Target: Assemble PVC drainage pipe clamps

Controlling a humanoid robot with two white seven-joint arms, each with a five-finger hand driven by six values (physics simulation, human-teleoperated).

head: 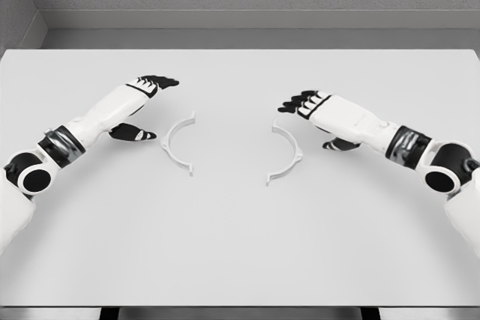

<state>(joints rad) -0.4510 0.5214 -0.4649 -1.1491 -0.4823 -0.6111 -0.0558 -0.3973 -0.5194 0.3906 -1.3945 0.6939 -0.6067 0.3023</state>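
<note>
Two white half-ring clamp pieces lie flat on the white table (pixel 240 237), their open sides facing each other. The left clamp half (pixel 178 142) curves like a "(" and the right clamp half (pixel 287 152) like a ")". My left hand (pixel 146 106) hovers just left of the left half, fingers spread and thumb apart, holding nothing. My right hand (pixel 315 118) hangs just right of the right half, its fingers extended over the half's upper end, thumb below, also empty.
The table's far edge stops short of a grey wall at the back, and its front edge runs along the bottom of the view. Nothing else lies on the surface besides the two clamp halves.
</note>
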